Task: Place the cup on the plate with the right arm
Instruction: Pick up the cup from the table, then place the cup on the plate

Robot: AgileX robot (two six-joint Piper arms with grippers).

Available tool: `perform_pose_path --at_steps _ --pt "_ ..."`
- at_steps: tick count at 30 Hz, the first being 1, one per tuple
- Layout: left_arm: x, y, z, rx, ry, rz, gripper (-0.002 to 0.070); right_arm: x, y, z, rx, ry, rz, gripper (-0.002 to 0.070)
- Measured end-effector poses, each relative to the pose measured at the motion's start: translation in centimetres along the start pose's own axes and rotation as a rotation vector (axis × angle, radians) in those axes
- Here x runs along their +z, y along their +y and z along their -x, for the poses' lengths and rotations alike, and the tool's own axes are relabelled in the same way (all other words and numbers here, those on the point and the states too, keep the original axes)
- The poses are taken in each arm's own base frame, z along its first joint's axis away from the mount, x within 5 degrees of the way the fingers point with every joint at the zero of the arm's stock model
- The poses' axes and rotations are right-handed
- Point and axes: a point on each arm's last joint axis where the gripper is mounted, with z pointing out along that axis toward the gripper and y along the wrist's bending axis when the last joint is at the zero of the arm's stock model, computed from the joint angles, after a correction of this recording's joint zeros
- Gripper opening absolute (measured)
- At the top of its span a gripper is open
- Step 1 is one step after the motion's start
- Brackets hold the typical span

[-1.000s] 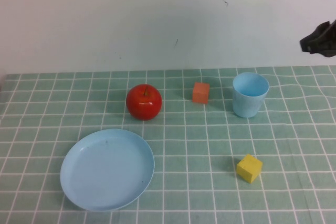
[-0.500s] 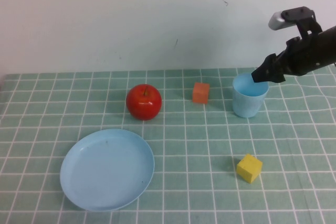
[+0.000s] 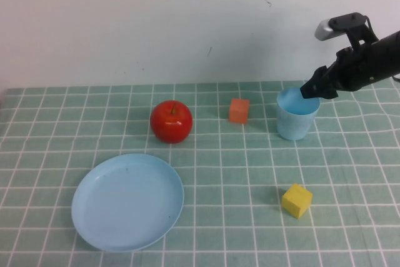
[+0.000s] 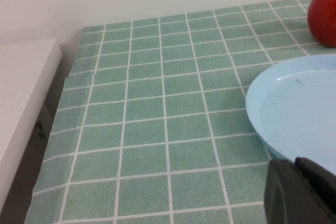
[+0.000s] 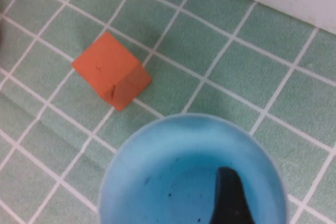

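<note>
Right end effector (image 3: 310,90) hovering at the cup's (image 3: 296,120) rim, one finger (image 5: 229,198) dipping inside, jaws spread, grasping nothing, plate (image 3: 127,201) sitting well apart, left end effector (image 4: 302,192) near plate, state unclear

Your right arm (image 3: 369,60) reaching in from the right edge, angled down toward the far table, right gripper (image 3: 310,90) at its tip, one finger (image 5: 229,198) pointing downward, your left gripper (image 4: 302,192) well above the table, parked
</note>
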Motion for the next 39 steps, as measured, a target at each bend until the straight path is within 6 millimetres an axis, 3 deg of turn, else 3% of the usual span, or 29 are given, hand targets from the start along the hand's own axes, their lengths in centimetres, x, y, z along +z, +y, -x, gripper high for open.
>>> perform_pose_path --at_steps 8,11,15,20,23,26,34,39 --pt "0.0 0.0 0.0 0.0 0.0 0.0 -0.0003 2.1 -0.1 -2.0 0.005 0.107 0.071 0.0385" --pt "0.0 0.0 0.0 0.0 0.0 0.0 -0.0003 2.5 -0.1 -2.5 0.002 0.136 0.088 0.0276" --pt "0.0 0.0 0.0 0.0 0.0 0.0 -0.0003 2.1 0.2 -1.7 -0.019 0.145 0.126 0.0062" --pt "0.0 0.0 0.0 0.0 0.0 0.0 -0.0003 0.5 1.6 1.4 -0.101 0.124 0.198 0.0027" --pt "0.0 0.0 0.0 0.0 0.0 0.0 -0.0003 -0.6 4.0 3.9 -0.188 0.113 0.262 0.0027" --pt "0.0 0.0 0.0 0.0 0.0 0.0 -0.0003 -0.6 7.7 5.4 -0.275 0.13 0.34 0.0027" --pt "0.0 0.0 0.0 0.0 0.0 0.0 -0.0003 2.1 19.5 6.1 -0.464 0.151 0.485 0.0026" --pt "0.0 0.0 0.0 0.0 0.0 0.0 -0.0003 2.9 24.1 6.0 -0.544 0.134 0.503 0.0026"
